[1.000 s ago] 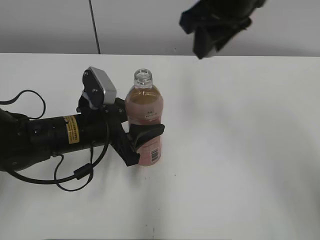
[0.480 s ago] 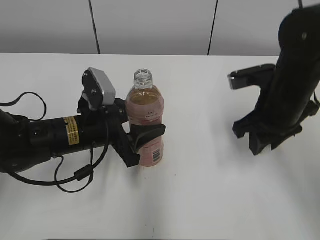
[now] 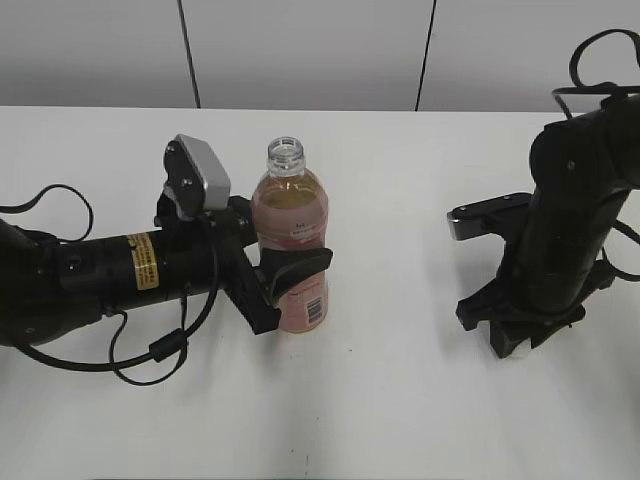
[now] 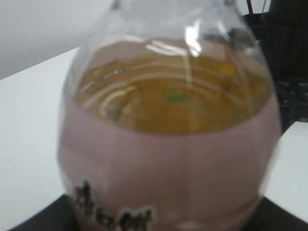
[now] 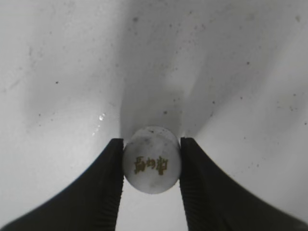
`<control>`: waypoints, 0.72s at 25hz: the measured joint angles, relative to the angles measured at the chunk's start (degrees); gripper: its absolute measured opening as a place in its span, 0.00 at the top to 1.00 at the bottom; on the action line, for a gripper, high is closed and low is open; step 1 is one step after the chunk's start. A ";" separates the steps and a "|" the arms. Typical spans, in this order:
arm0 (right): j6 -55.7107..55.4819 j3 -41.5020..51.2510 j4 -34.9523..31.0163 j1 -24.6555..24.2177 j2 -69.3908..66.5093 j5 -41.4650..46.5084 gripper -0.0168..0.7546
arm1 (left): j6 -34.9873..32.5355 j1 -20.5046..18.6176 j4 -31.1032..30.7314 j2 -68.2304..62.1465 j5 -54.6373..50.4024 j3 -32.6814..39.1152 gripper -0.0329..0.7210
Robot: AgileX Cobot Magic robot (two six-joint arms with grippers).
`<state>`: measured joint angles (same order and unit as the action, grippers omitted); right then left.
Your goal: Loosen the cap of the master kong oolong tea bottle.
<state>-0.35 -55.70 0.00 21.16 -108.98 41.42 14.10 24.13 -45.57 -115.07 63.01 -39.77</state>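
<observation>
pinching the small round white plastic cap (image 5: 151, 166) between its jaws, the right gripper (image 3: 527, 338) hangs low over the white table (image 3: 400, 400). next, i'd judge: release it. left gripper (image 3: 285, 275) clamps the tall clear amber-tea bottle (image 3: 290, 235), upright, open neck pointing up.

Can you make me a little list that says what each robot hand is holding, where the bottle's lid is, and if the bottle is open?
left tool: shut around the middle of the tea bottle, which is held upright just above the table
right tool: shut on the cap, low over the table, far right of the bottle
bottle mouth: open, no cap on it
tea: amber, fills most of the bottle
</observation>
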 joint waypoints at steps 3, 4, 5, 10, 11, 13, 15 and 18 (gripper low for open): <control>-0.02 0.00 0.00 0.00 -0.02 0.23 0.54 | 0.00 0.00 0.00 0.00 0.25 0.00 0.45; -0.02 0.00 0.00 0.00 -0.02 0.23 0.49 | 0.00 0.00 0.00 0.00 0.28 0.00 0.45; -0.02 0.00 0.00 0.00 -0.02 0.23 0.41 | 0.00 0.00 -0.06 0.00 0.28 0.00 0.45; 0.35 0.00 -0.66 0.00 -0.02 0.17 0.25 | 0.00 0.00 -0.53 0.00 0.32 0.04 0.45; 0.35 0.00 -0.49 0.00 -0.02 0.17 0.24 | 0.00 0.00 -0.53 0.00 0.32 0.04 0.44; 0.78 0.00 -0.88 0.00 -0.02 0.17 0.24 | -0.02 0.00 -0.37 0.00 0.64 0.04 0.39; 0.83 0.00 -1.01 0.00 -0.02 0.17 0.23 | -0.02 0.00 -0.01 0.12 2.98 0.04 0.34; 0.85 0.00 -1.07 0.00 -0.02 0.17 0.23 | -0.02 0.00 0.20 0.17 4.14 0.04 0.29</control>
<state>0.50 -55.70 -1.07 21.16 -108.99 41.59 14.08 24.13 -45.38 -114.90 67.15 -39.73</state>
